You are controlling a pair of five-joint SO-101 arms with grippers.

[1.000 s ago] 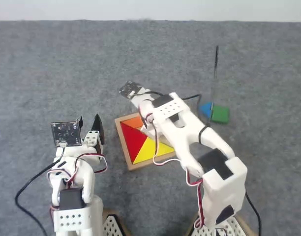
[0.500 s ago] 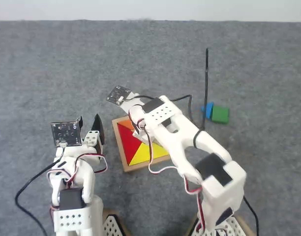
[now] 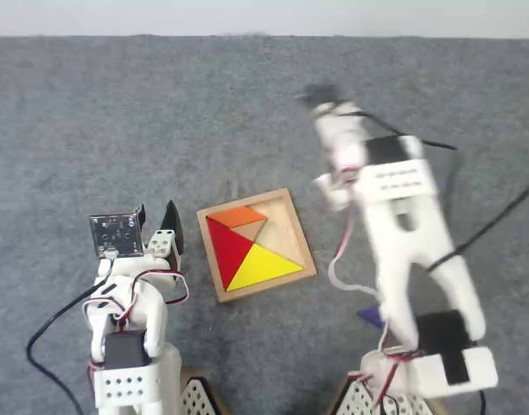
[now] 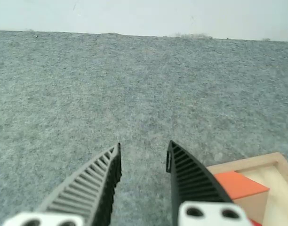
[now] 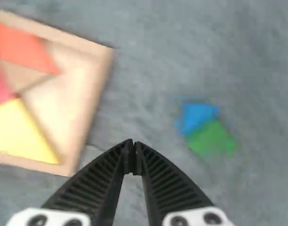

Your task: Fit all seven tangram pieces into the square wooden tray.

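Wooden tray (image 3: 301, 232): square, flat on the grey felt (image 3: 117, 112), between the two arms and nearer the left one.
Seated so far: orange parallelogram (image 3: 239, 216) at the far edge, red triangle (image 3: 227, 251) on the left-arm side, yellow triangle (image 3: 263, 266) along the near edge, small plain-wood triangle between them. All four lie flat and all but the orange meet at the middle.
Bare floor: a wedge of plain wood on the right-arm side, unfilled.
Loose pieces: blue piece (image 5: 198, 115) and green piece (image 5: 211, 139), touching each other on the felt, well apart from the tray.
Unsure: dark violet shape (image 3: 371, 313) on the felt by the right arm's base; possibly a piece, cannot tell.
Left gripper (image 4: 143, 148): jaws spread, nothing between them, low over the felt just beside a tray corner.
Right gripper (image 5: 131, 143): jaws pressed together, empty, above the felt between the tray and the blue-green pair.
Progress: four of seven in, so over half by my reckoning. Three left to place, and not all of them can be made out.
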